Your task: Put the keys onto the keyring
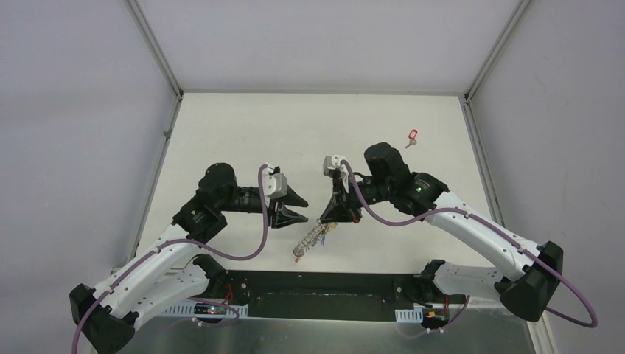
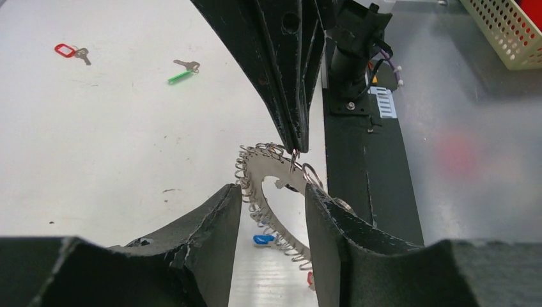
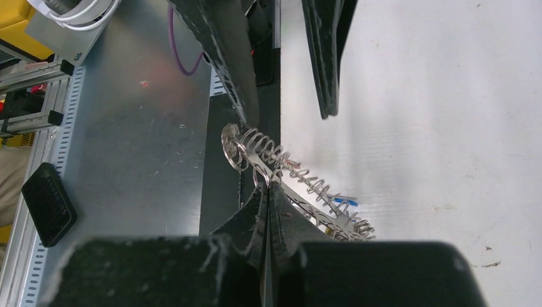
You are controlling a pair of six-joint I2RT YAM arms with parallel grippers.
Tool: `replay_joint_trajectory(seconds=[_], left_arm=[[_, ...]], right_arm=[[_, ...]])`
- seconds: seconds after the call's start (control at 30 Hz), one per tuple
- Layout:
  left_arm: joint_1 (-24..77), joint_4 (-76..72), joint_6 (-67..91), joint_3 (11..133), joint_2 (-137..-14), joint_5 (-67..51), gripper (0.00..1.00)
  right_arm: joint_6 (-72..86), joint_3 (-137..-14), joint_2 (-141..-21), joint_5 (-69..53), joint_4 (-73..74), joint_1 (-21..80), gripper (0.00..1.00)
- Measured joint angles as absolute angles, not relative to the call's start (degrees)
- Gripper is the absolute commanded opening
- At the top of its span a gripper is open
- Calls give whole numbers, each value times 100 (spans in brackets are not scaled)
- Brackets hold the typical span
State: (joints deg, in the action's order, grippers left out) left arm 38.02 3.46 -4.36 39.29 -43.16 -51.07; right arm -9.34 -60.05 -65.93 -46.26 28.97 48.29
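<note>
Shows keyring clamped at its fringed edge by right gripper, left gripper half-spread, empty; likely stiff, light, slippery, best held on the flat band.

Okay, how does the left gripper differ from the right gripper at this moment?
The left gripper has its jaws apart, while the right gripper has its jaws pressed shut. The right gripper pinches the fringed rim of the keyring; the left gripper grips nothing. From above, the left gripper points sideways toward the ring and the right gripper slants down onto it. Both have black fingers and meet at the keyring.
</note>
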Motion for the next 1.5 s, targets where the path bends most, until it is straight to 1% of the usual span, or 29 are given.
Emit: replay_joint_trajectory(seconds=[0.1, 0.27, 0.57, 0.7, 0.93, 1.03, 1.17, 1.37, 1.5], left_arm=[[3846, 386, -585, 4014, -4550, -5212, 38], [3927, 497, -725, 4235, -4803, -5301, 36], [4235, 569, -838, 4294, -4945, -5258, 36], [4316, 626, -836, 4294, -4934, -5100, 38], [4316, 655, -834, 4294, -4486, -4779, 38], [4316, 648, -819, 4292, -4285, -4777, 37], [4327, 574, -786, 4128, -4108, -4764, 35], [4460, 427, -679, 3789, -4084, -4646, 35], [4508, 276, -642, 3682, -4088, -4523, 35]], right_arm=[[-1009, -6005, -6567, -4707, 2899, 4829, 0], [-1046, -6005, -6565, -4746, 2926, 4829, 0], [-858, -5970, -6563, -4663, 2781, 4829, 0], [-548, -5610, -6455, -4552, 2211, 4829, 0], [-78, -4128, -5719, -4497, 550, 4829, 0], [12, -3769, -5478, -4501, -78, 4829, 0], [64, -3601, -5266, -4552, -794, 4829, 0], [250, -3476, -5240, -4729, -1675, 4829, 0], [351, -3402, -5245, -4790, -1900, 4829, 0]])
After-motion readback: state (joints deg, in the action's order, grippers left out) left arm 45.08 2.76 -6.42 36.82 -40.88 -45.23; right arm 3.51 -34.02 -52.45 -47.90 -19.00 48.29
